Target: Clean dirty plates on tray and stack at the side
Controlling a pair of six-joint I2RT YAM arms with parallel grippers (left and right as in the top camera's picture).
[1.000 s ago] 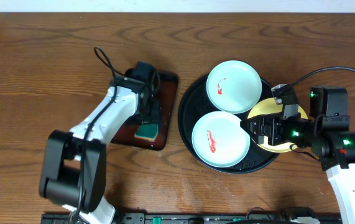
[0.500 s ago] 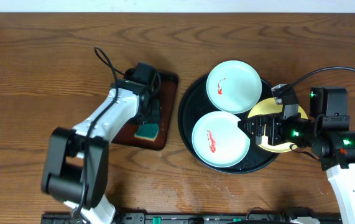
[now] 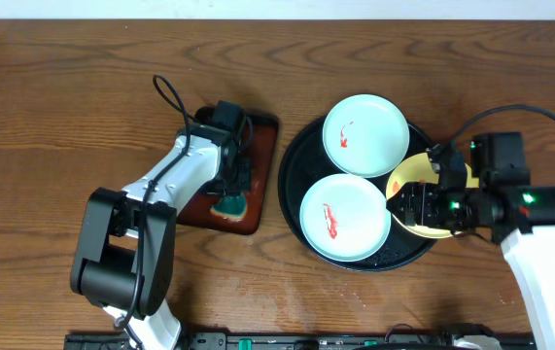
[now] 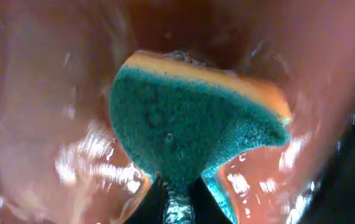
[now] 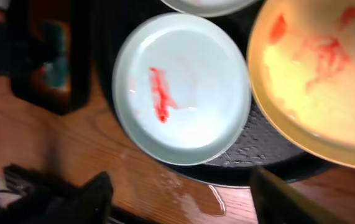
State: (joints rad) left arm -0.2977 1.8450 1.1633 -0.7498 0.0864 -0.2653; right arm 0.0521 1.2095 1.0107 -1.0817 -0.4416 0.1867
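Observation:
Three plates lie on the round black tray [image 3: 292, 190]: a mint one at the back [image 3: 365, 134], a mint one at the front [image 3: 344, 217] and a yellow one [image 3: 415, 175] on the right, all with red smears. My right gripper [image 3: 415, 207] hovers over the yellow plate, partly hiding it. In the right wrist view the right gripper [image 5: 189, 199] is open with nothing between its fingers, and the front mint plate [image 5: 183, 87] and the yellow plate [image 5: 326, 81] lie beyond them. My left gripper [image 4: 178, 205] is shut on a green and orange sponge [image 4: 189, 118].
The sponge [image 3: 229, 205] rests in a wet dark-brown rectangular tray [image 3: 258, 175], left of the black tray. A small puddle [image 5: 258, 124] lies on the wooden table at the black tray's front edge. A cable [image 3: 165, 97] loops behind the left arm.
My left gripper has closed on the sponge in the brown tray. The right arm has shifted slightly over the yellow plate.

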